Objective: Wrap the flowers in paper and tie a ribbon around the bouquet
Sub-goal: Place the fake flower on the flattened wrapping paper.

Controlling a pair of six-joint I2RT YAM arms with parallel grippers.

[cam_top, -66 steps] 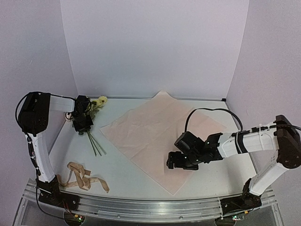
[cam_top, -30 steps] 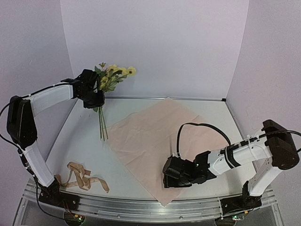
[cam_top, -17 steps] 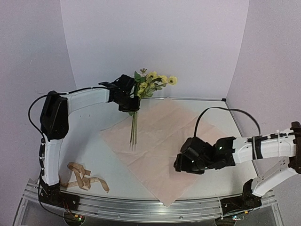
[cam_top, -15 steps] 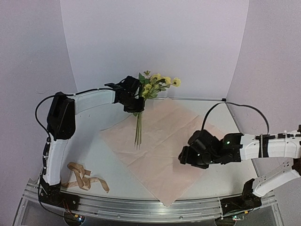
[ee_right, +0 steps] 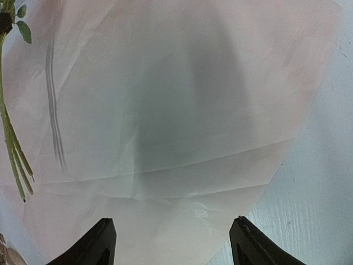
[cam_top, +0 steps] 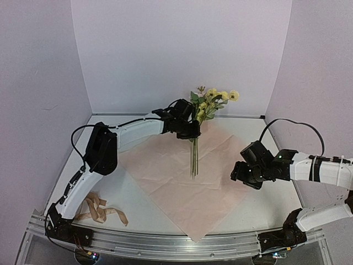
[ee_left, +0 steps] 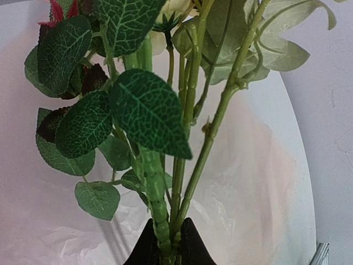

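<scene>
Top view first: my left hand (cam_top: 190, 130) is out over the far side of the tabletop (cam_top: 259, 207), clamped on the flowers (cam_top: 211, 102) and holding them upright. The yellow blooms (cam_top: 225, 95) are up in the air, and the stems (cam_top: 194, 157) hang straight down over the paper (cam_top: 176, 179). I can't tell whether the stem tips touch the sheet.

Left wrist view, close in: my left hand (ee_left: 165, 248) has its two black tips pinched tight on the green stems (ee_left: 187, 165), veined leaves (ee_left: 146, 110) fill the shot, and pink paper (ee_left: 248, 182) lies behind them.

My right hand (cam_top: 242, 172) is low over the paper's right edge, well apart from the flowers. Right wrist view confirms it: my right hand (ee_right: 172, 221) is spread wide with nothing between the tips, only creased paper (ee_right: 182, 110) beneath, and the stems (ee_right: 11, 149) show at the far left of the shot.

The paper lies flat like a diamond, one corner toward me. The ribbon (cam_top: 99, 207) sits loosely curled on the tabletop off the paper, near my left arm's base.
</scene>
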